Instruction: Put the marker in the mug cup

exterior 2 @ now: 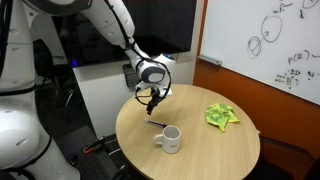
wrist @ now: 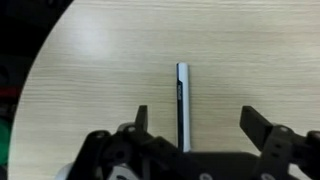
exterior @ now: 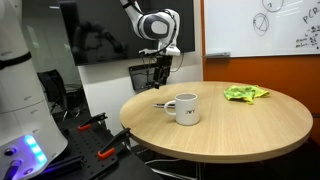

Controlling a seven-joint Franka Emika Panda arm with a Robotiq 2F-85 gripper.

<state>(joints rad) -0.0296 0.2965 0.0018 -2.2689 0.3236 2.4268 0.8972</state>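
A black and silver marker (wrist: 183, 105) lies flat on the round wooden table (wrist: 100, 60); it also shows as a thin dark stick in both exterior views (exterior: 161, 104) (exterior 2: 156, 124). A white mug (exterior: 184, 108) (exterior 2: 170, 139) stands upright on the table, nearer the front edge than the marker. My gripper (wrist: 197, 125) is open and empty, hovering above the marker with its fingers on either side of it. In both exterior views the gripper (exterior: 160, 72) (exterior 2: 154, 98) hangs above the marker.
A crumpled green cloth (exterior: 245, 94) (exterior 2: 221, 115) lies on the far side of the table. A whiteboard (exterior 2: 275, 45) hangs on the wall behind. A white machine (exterior: 22, 100) and red and black tools (exterior: 95, 125) are beside the table.
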